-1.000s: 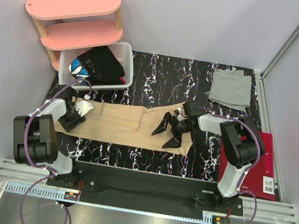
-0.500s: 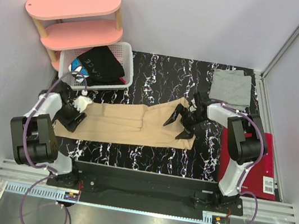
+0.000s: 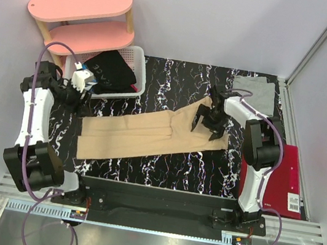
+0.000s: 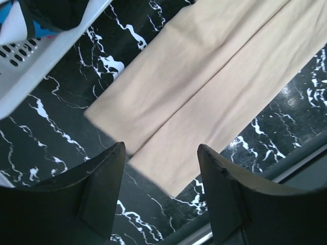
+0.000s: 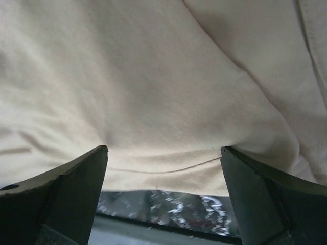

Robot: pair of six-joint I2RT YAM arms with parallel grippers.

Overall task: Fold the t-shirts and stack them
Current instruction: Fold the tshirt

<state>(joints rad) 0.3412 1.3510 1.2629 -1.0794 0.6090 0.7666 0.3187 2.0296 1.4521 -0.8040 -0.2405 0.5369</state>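
Observation:
The tan t-shirt (image 3: 149, 136), folded into a long strip, lies slanted across the black marble table. My right gripper (image 3: 207, 126) stands open low over its right end, cloth filling the right wrist view (image 5: 163, 76), with nothing pinched between the fingers (image 5: 76, 189). My left gripper (image 3: 80, 103) hangs open above the table between the basket and the strip's left end (image 4: 168, 127), holding nothing. The grey t-shirt (image 3: 255, 98) lies folded at the back right corner, partly behind the right arm.
A white basket (image 3: 134, 62) with dark clothes (image 3: 112, 71) stands at the back left, its rim just beside the left gripper (image 4: 30, 66). Behind it is a pink shelf (image 3: 82, 4). A red folder (image 3: 285, 173) lies at the right edge.
The left gripper has lifted off the strip's left end and drawn back toward the basket. The right gripper moved back and right, and the tan shirt slid right and turned slantwise.

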